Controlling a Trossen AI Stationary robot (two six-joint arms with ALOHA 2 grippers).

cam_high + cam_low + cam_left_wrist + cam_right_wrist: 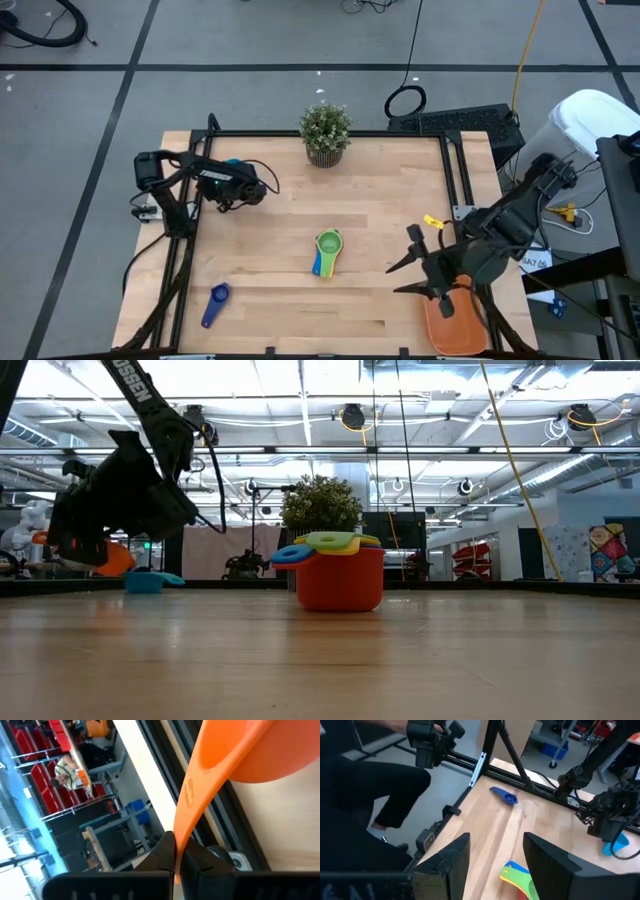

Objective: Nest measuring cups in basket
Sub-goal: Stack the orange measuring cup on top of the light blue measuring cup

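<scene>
Left pincer [175,857] is clamped on the orange cup [260,755] by its handle, up at the bench's [370,200] far-left. Right pincer [405,272] hangs with fingers apart just beside the basket [455,328] at the near-right corner. Nested stack [326,252], green on top, sits mid-bench. Blue cup [215,303] lies alone near-left; light blue cup [146,581] is near the left arm.

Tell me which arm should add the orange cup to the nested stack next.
Left. The left gripper is shut on the orange cup by its handle; the right gripper hangs open and empty by the basket.
</scene>
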